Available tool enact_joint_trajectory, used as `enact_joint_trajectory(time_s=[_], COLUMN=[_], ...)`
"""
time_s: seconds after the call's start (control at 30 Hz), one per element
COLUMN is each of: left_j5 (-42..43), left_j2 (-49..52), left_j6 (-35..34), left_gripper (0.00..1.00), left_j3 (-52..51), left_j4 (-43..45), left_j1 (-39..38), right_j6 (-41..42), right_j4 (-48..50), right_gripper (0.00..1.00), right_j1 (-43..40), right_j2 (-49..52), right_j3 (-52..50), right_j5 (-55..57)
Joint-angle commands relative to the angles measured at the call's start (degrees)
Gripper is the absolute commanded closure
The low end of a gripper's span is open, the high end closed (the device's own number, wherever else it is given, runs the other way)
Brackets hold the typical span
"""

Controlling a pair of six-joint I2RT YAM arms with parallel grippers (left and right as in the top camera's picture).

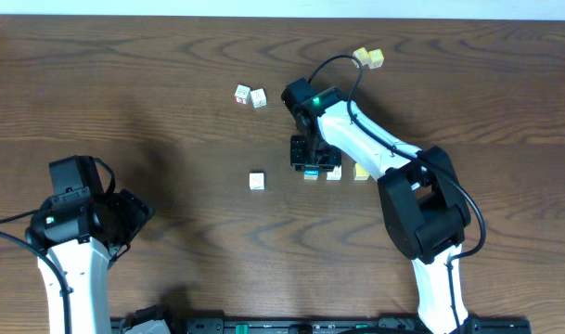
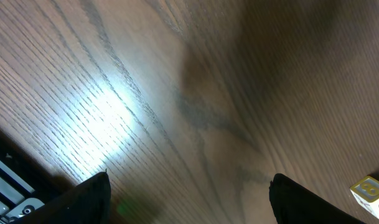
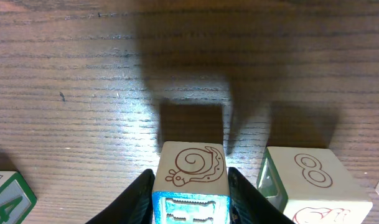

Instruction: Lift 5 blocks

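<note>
R gripper (image 3: 190,179) flanks matte wooden snail cube (image 3: 192,163) beside 8 cube (image 3: 313,180); grip unclear. L gripper (image 2: 189,182) spread wide, holding nothing.

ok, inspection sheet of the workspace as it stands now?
Surface: wooden table, no spills or marks seen.
Job's things: snail block, blue-fronted, between the right fingers; 8 block close beside it; 4 block on its other side, apart; yellow block and lone block lie loose in the overhead view.
Clutter: yellow-green pair at the far edge; red-fronted cube with a white cube beside it.
Grippers: left gripper open, nothing between its fingers; right gripper straddles the snail block, fingers close against its sides, grip cannot be told.
Cables: black cable loops off the right arm near the yellow-green pair.
Surroundings: dark rail along the near edge; otherwise nothing seen.
</note>
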Motion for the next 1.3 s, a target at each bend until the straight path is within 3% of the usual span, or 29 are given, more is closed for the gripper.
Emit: enact_joint_trajectory(time_s=[0.0,0.3,0.63,0.83,0.9,1.07,1.27], left_j5=[-0.11,-0.13,-0.13,-0.13,-0.13,-0.11,-0.11], left_j2=[0.00,0.00,0.00,0.00,0.00,0.00,0.00], left_j6=[-0.28,-0.28,-0.26,-0.28,-0.28,-0.28,-0.28], left_gripper=[0.18,0.18,0.18,0.18,0.18,0.18,0.18], left_j3=[0.83,0.83,0.83,0.83,0.83,0.83,0.83], left_j4=[-0.39,-0.37,-0.37,-0.28,-0.31,-0.39,-0.57], left_j1=[0.33,0.33,0.33,0.33,0.33,0.33,0.33], right_j6=[-1.09,-2.82,-5.86,-12.68,-13.31,-15.30,-10.78], right_j4=[-0.11,-2.86,-12.83,-13.25,-11.72,-8.09,-6.60], right_gripper=[0.63,0.60,0.60,0.58,0.55,0.38,0.36], right_j1=[-0.31,-0.33,-0.37,2.78,4.79,10.80,15.87], right_j2=[-0.04,-0.04,-0.04,-0.04,-0.02,0.28,1.49], right_j3=[0.24,3.56,15.15,18.75,18.23,16.81,16.55], right_j5=[-0.26,-0.24,-0.52,-7.98,-7.72,-2.99,4.52])
